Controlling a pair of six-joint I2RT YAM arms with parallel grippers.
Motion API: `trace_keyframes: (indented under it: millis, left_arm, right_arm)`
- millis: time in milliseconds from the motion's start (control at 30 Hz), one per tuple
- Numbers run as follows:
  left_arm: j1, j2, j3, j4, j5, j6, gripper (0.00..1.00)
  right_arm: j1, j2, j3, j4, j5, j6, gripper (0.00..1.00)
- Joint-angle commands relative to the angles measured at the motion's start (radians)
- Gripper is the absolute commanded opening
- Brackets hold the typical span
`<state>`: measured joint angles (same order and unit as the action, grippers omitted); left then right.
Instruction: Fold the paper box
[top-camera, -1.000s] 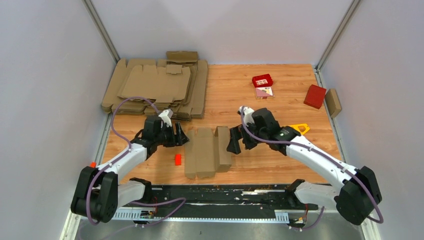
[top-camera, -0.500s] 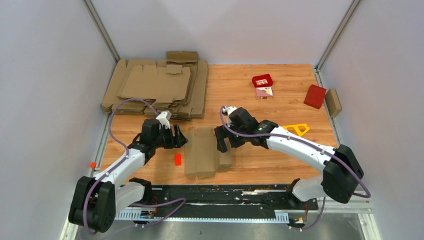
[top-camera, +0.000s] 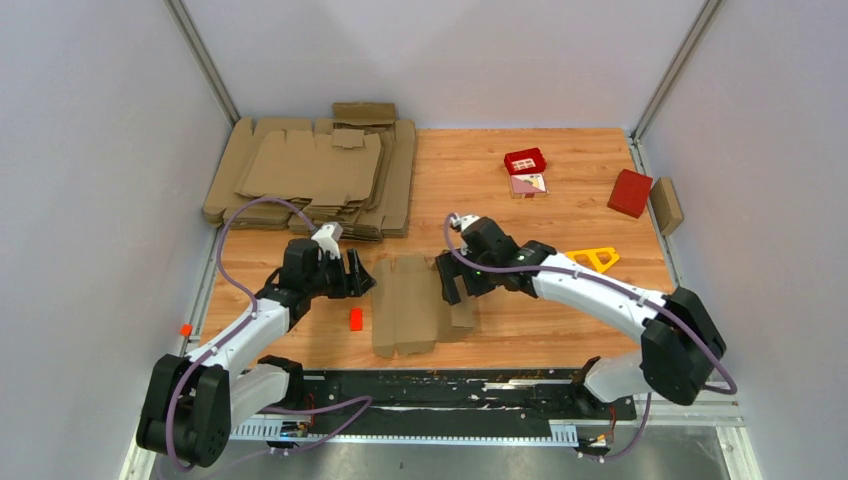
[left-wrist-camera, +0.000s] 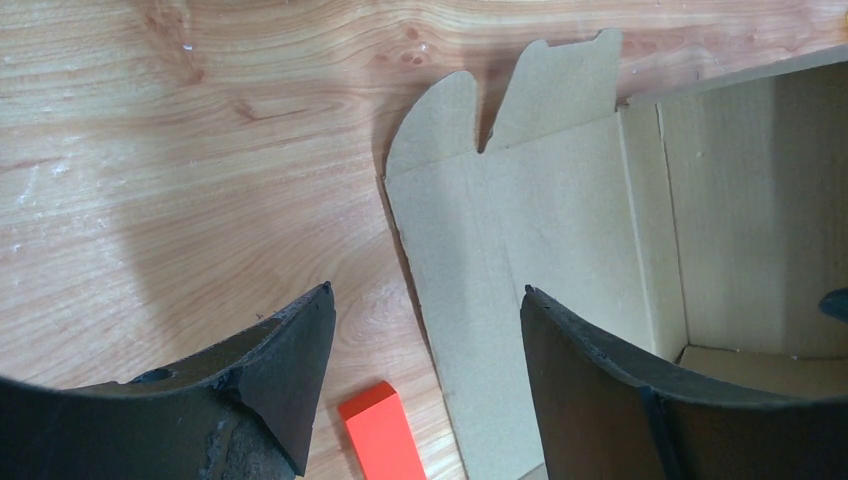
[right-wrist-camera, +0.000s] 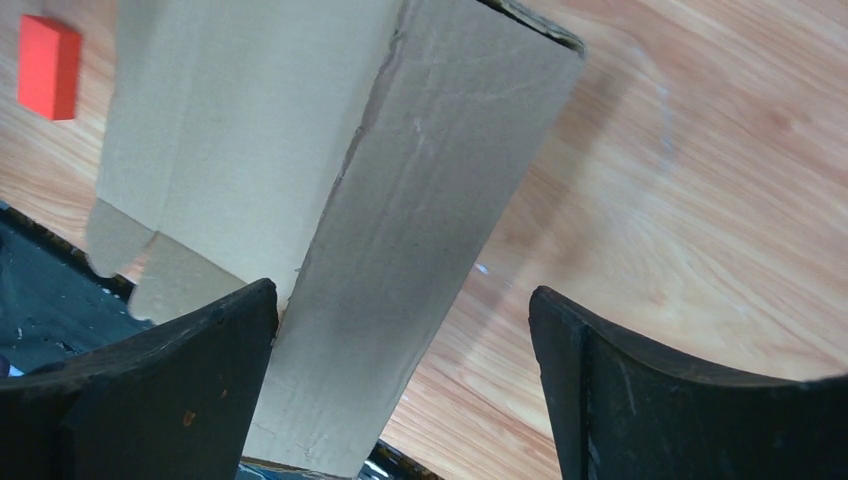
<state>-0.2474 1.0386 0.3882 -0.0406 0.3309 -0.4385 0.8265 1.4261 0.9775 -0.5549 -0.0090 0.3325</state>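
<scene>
straddling paper box (right-wrist-camera: 400, 200): right fingers (right-wrist-camera: 150, 390) spread | left fingers (left-wrist-camera: 270, 370) spread (holding nothing)

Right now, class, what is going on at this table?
Two robot arms are working on a paper box, lying partly folded on the wooden table. The right gripper is open over its right side panel. The left gripper is open at its left edge, gripping nothing. A small orange block lies nearby.
</scene>
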Motion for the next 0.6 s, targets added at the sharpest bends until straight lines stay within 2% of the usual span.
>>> trace_keyframes:
  millis: [0,200,367,567]
  left_arm:
    - [0.003,-0.018,-0.004,0.034,0.014,0.023,0.76]
    - [0.004,-0.022,-0.009,0.036,0.048,0.008,0.76]
    - [0.003,-0.019,-0.032,0.110,0.145,-0.061,0.77]
    - [0.001,-0.023,-0.078,0.235,0.298,-0.184,0.78]
  right_arm:
    - [-0.108,-0.122,-0.123,0.036,-0.075,0.005,0.95]
    - [-0.258,-0.228,-0.294,0.110,-0.210,0.013,0.92]
    - [-0.280,-0.237,-0.329,0.132,-0.255,0.009,0.87]
    - [-0.281,-0.206,-0.355,0.192,-0.320,0.018,0.77]
